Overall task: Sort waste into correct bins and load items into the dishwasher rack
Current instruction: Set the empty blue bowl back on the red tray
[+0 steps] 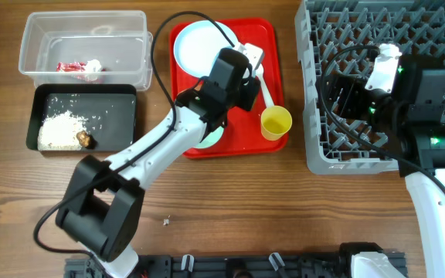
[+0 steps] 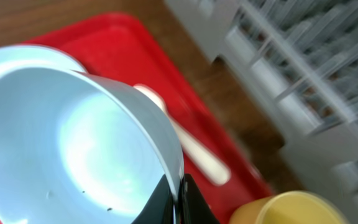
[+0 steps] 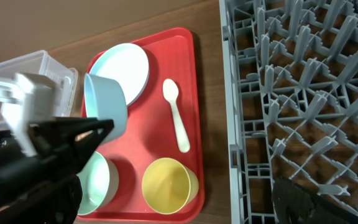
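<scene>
Overhead, the left end effector is clamped on the rim of a pale bowl, holding it tilted above the red tray. On that tray lie the plate, the white spoon, the yellow cup and a second bowl. The right end effector hangs with its jaws wide apart over the dishwasher rack, gripping nothing. Tray and rack sit on the desk.
</scene>
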Controlling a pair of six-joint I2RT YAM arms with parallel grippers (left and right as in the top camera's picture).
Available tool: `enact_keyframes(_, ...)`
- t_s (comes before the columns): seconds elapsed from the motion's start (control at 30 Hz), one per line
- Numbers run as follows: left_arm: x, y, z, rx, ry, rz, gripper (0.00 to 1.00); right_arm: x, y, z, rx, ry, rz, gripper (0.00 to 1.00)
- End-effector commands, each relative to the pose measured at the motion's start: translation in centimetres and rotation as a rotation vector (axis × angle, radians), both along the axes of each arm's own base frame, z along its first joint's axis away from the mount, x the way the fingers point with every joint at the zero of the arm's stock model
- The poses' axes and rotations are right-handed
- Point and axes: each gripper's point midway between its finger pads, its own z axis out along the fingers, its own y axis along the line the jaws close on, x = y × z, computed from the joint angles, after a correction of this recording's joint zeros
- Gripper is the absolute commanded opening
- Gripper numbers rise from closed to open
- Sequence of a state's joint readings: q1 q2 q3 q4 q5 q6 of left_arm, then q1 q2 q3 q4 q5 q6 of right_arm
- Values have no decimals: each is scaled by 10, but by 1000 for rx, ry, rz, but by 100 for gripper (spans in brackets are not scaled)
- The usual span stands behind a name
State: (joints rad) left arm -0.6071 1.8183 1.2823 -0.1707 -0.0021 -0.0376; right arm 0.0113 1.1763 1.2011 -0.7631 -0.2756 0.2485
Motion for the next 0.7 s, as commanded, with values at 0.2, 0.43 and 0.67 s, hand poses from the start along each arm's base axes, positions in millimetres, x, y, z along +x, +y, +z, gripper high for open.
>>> enact_keyframes(0.2, -20, -3, -44, 106, 105, -79, 4, 2, 0, 5, -11, -11, 6, 100)
enact_keyframes(0.43, -40, -18, -50, 124, 136, -131, 4, 2, 0, 5, -11, -10, 6, 100)
enact_keyframes(0.67, -40, -13, -52, 151, 133, -112, 30, 2, 0, 5, -12, -10, 6, 100)
